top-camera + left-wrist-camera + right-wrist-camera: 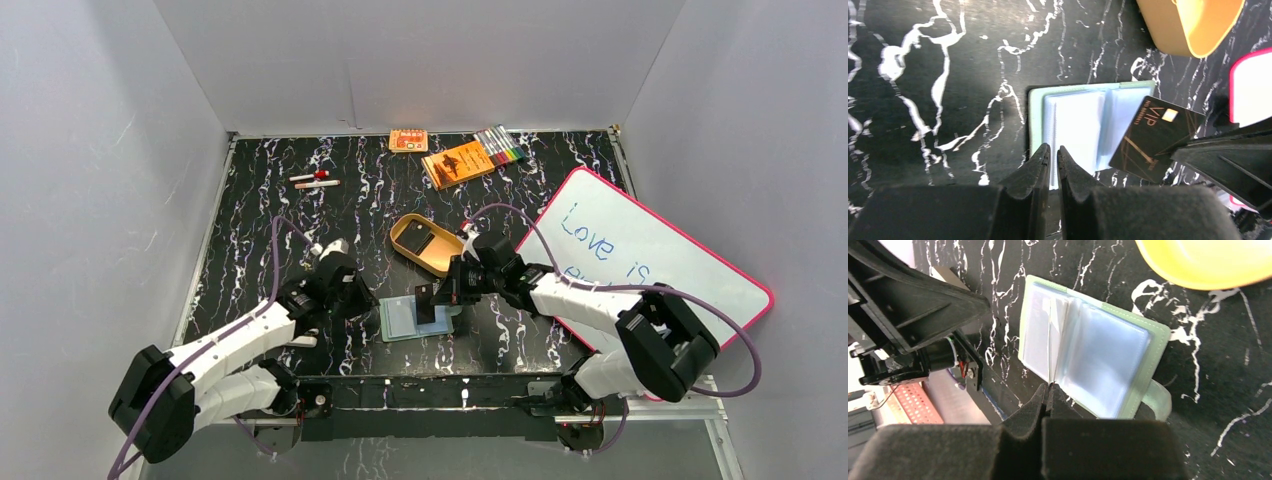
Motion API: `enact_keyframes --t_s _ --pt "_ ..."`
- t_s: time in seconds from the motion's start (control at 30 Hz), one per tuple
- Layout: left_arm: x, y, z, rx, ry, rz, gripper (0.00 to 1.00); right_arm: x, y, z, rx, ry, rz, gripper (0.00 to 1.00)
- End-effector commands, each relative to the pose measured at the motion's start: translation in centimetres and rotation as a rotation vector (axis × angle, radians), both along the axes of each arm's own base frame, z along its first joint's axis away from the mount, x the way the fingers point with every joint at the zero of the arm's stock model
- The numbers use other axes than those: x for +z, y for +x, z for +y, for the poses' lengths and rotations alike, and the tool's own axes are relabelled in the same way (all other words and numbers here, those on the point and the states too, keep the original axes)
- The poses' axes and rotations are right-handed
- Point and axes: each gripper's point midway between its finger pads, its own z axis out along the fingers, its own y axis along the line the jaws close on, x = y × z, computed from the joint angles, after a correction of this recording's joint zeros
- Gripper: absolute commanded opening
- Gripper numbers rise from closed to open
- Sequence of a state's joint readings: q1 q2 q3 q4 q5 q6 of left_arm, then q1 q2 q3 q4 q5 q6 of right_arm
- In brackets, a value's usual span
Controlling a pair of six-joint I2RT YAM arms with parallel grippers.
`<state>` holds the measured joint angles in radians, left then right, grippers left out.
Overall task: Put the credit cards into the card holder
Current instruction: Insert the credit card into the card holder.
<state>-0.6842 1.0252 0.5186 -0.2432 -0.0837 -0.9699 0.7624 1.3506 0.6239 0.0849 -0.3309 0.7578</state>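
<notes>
The sage-green card holder [408, 320] lies open on the black marbled table, its pale blue-grey pockets up; it also shows in the left wrist view [1073, 117] and the right wrist view [1088, 350]. My right gripper [432, 297] is shut on a dark credit card [1154, 137] marked VIP and holds it tilted over the holder's right half. In the right wrist view the gripper [1048, 388] shows that card only edge-on. Another dark card [420, 240] lies in the tan tray. My left gripper [1053, 150] is shut and empty at the holder's left edge.
The tan oval tray [440, 262] stands just behind the holder. A pink-rimmed whiteboard [650, 260] lies at the right. An orange booklet [460, 163], markers [500, 147], a small orange box [408, 140] and two pens [315, 180] lie at the back.
</notes>
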Motion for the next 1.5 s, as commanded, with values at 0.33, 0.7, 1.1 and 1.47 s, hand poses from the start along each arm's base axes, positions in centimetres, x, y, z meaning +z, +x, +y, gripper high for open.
enact_keyframes --t_s 0.33,0.7,1.1,1.47 --pt "-4.1 -1.6 -0.8 -0.065 0.003 0.118 0.01 0.0 0.4 1.2 0.051 0.07 0.007 0.0" --pt "-5.6 -1.9 0.3 -0.042 0.067 0.146 0.0 -1.1 1.0 0.8 0.031 0.053 0.009 0.0" --pt "-6.0 -2.0 0.5 -0.041 0.078 0.157 0.0 -0.7 0.3 1.7 0.066 0.121 0.049 0.0" --pt "-6.2 -2.1 0.5 -0.037 0.078 0.161 0.0 -1.3 -0.3 1.9 0.051 0.141 0.118 0.0"
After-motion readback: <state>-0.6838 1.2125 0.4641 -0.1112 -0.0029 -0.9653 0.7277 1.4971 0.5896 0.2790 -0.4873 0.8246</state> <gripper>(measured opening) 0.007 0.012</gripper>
